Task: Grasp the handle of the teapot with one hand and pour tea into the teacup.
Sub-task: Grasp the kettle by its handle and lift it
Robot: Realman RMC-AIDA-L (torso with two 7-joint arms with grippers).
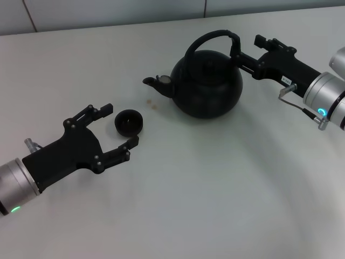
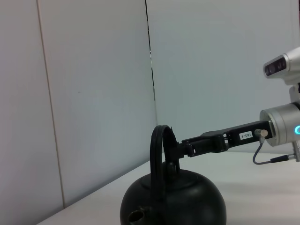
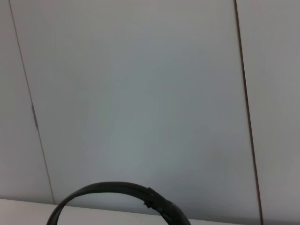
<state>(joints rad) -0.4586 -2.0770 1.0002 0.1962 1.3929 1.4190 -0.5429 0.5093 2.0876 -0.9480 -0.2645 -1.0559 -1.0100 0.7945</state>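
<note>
Right now, from the head view, my right gripper (image 1: 235, 47) has its fingers at the thick wrapped side of the handle (image 1: 211, 38), and I judge them not yet closed on it, and the teapot (image 1: 206, 83) looks to be resting on the table (image 1: 215, 194). Its spout points away from that pincer toward the teacup (image 1: 129, 122), which sits between the spread-open fingers of my left gripper (image 1: 118, 128) without touching them. I'd close the right gripper, lift straight, keep the grip firm so the pot doesn't swing, carry the spout over the cup, then tilt slowly; the cup is tiny.

From the left wrist view, the right gripper (image 2: 180, 150) reaches in level and meets the handle (image 2: 158, 159) just above the teapot (image 2: 173, 199).

From the right wrist view, only the handle's arch (image 3: 117, 190) shows ahead, with pale wall panels (image 3: 140, 93) behind. The tabletop is plain, matte white.
</note>
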